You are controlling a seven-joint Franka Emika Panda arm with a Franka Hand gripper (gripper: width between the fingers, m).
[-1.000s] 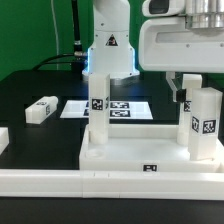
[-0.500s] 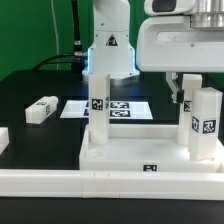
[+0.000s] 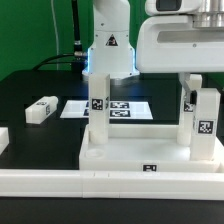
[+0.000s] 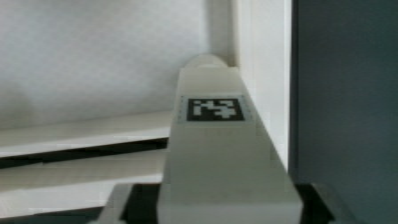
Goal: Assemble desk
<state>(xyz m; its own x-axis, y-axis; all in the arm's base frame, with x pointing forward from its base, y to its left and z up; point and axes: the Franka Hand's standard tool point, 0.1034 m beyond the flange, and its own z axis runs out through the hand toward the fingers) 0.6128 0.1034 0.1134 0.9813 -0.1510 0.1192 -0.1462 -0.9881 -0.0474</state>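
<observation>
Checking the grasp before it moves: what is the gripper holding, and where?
The gripper pinches the upright leg block on the exterior view's right, by its upper end.

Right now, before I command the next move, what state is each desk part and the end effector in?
Tabletop: lying flat on the table, rim up.
Leg on the exterior view's left: upright in the tabletop.
Leg on the exterior view's right: upright in the tabletop, gripped.
End effector: closed on that leg.
Loose leg: on its side on the table, free.
</observation>
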